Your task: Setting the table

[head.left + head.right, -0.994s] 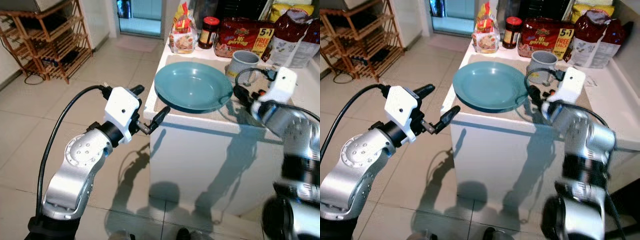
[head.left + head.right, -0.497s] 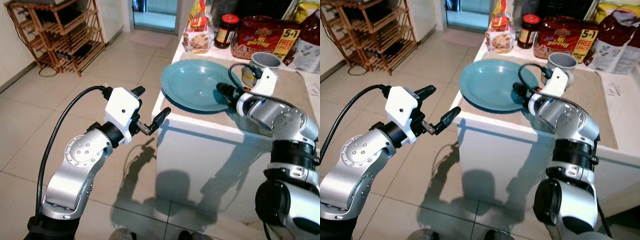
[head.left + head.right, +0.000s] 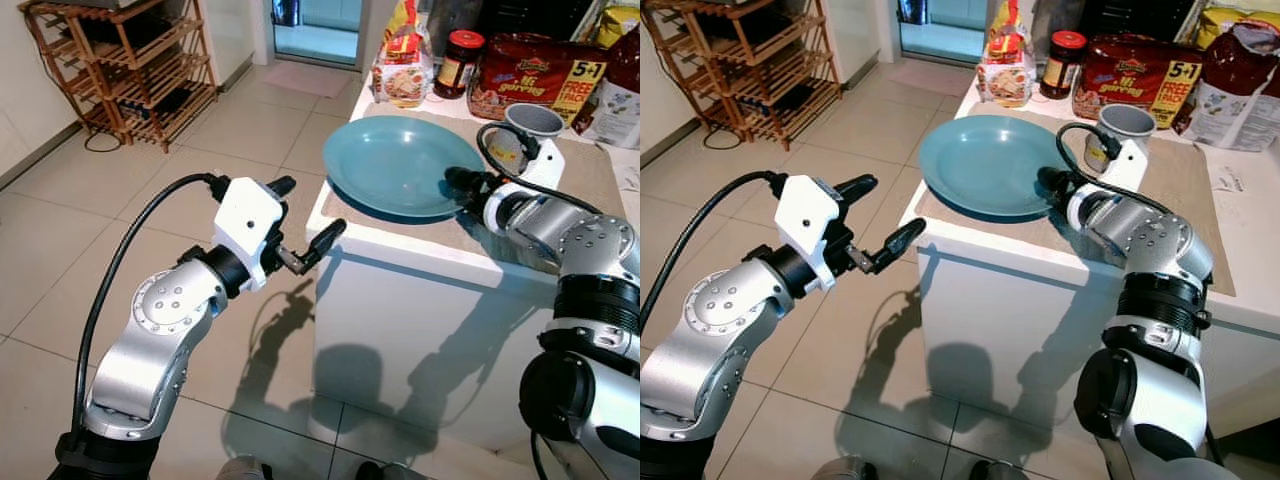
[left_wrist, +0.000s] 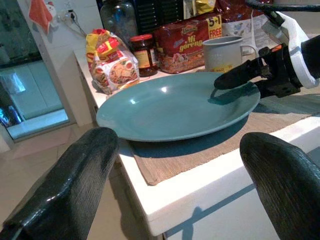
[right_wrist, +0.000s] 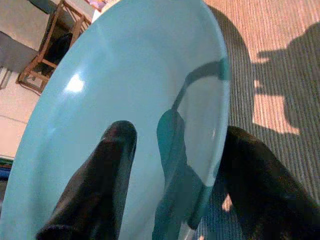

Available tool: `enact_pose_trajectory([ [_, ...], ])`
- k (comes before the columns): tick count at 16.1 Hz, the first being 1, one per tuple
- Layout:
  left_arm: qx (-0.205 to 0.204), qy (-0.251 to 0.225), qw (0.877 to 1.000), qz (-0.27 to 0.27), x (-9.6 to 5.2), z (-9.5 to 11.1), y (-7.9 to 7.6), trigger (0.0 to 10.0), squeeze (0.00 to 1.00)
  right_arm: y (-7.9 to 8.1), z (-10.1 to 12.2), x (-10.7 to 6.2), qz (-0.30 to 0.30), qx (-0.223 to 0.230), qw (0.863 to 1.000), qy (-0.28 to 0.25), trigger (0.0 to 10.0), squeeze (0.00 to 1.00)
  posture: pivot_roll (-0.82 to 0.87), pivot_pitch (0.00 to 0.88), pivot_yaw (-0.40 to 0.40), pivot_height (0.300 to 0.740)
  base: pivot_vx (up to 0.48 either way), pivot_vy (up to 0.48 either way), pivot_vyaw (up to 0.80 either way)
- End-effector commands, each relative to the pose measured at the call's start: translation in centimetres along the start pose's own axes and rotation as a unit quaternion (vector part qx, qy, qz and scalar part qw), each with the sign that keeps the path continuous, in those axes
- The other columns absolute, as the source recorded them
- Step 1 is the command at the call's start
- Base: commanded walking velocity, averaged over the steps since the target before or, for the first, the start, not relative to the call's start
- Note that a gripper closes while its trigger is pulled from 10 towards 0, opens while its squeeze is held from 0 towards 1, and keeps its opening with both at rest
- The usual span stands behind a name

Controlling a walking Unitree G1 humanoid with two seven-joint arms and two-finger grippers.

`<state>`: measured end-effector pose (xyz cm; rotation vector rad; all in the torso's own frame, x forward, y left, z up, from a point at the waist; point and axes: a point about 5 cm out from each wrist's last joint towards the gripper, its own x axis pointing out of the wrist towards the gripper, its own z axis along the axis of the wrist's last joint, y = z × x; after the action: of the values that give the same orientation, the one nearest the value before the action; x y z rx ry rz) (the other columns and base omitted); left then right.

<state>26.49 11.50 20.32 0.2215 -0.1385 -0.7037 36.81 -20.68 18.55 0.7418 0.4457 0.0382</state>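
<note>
Plate (image 3: 400,165), a shallow teal one, is lying on a woven beige placemat (image 3: 1180,205) at the near corner of the white counter (image 3: 420,260), its near-left rim overhanging the mat's edge slightly. The right gripper (image 3: 462,184) is reaching in at the plate's rim on the robot's right, with its fingers (image 5: 102,185) spread apart: in the right wrist view one finger is sitting over the plate's inner surface and the other is lying outside the rim over the mat, so the rim is running between them, not yet clamped. Whether either finger is actually touching the plate I cannot tell.

The left gripper (image 3: 305,225) is hovering in the air off the counter's left side, its fingers also standing well apart, pointing toward the plate and well short of it, with nothing between them.

Just beyond the right gripper a grey mug (image 3: 530,125) is standing upright on the mat. Farther back from both grippers a noodle packet (image 3: 405,70), a dark jar with a red lid (image 3: 458,62) and a red multipack (image 3: 530,80) are lining the counter's far edge. Across the tiled floor, beyond the left gripper, a wooden rack (image 3: 120,70) is standing against the wall.
</note>
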Motion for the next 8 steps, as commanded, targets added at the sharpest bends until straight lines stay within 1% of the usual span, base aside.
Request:
enact_pose_trajectory([
  [1,0.004,-0.003,1.000,-0.014,0.02,0.34,-0.41,10.0,0.00,-0.54,-0.12,-0.06,-0.007,0.011,1.000,0.010,0.0,0.00,0.14,0.039,-0.045,0.740,0.000,0.000,0.00],
  [8,0.007,0.002,1.000,-0.023,0.26,0.18,-0.59,10.0,0.00,-0.73,-0.08,-0.15,-0.008,0.019,1.000,0.012,0.0,0.00,0.14,0.032,-0.039,0.740,0.000,0.000,0.00],
])
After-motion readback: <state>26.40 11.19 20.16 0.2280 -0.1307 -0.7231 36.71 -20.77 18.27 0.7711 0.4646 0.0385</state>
